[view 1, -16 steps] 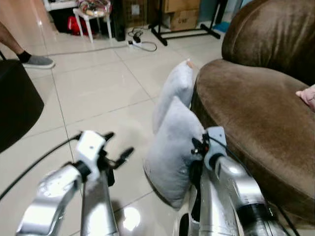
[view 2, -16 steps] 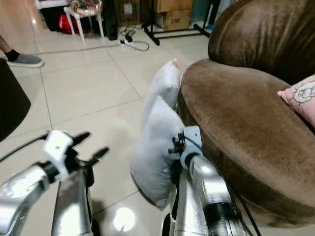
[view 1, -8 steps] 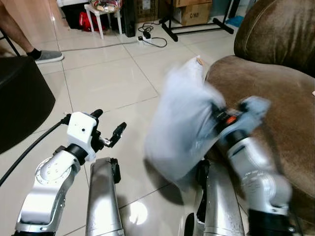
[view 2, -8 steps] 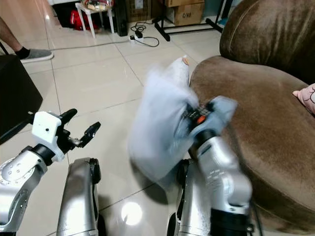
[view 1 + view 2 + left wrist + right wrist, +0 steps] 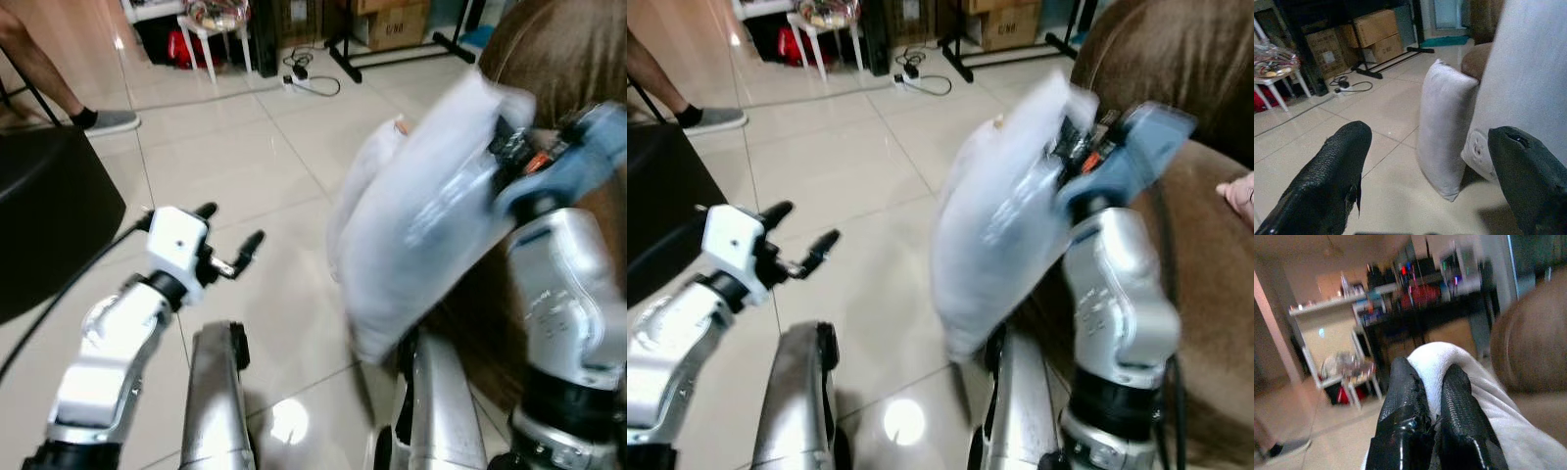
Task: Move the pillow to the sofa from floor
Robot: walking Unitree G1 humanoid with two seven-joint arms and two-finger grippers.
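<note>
While the right gripper (image 5: 1432, 396) pinched a fold of the grey pillow (image 5: 431, 215) between its two black fingers, the cushion hung clear of the tiled floor (image 5: 245, 176), its long axis tilted, top corner up at the wrist and lower corner drooping toward the robot's legs. The brown sofa (image 5: 1176, 59) lay just beyond and to the right of the raised pillow, so the carrying arm looked the nearer one for setting it down, and the coming move appeared to be a swing rightward over the seat edge. The left gripper (image 5: 227, 245) hovered low over the tiles, well apart from the load, its fingers spread wide and empty. A second grey pillow (image 5: 1442, 132) stood upright on the floor against the sofa's rounded front. A person's leg and shoe (image 5: 103, 119) showed at the far left, beside a dark stool (image 5: 44, 215).
</note>
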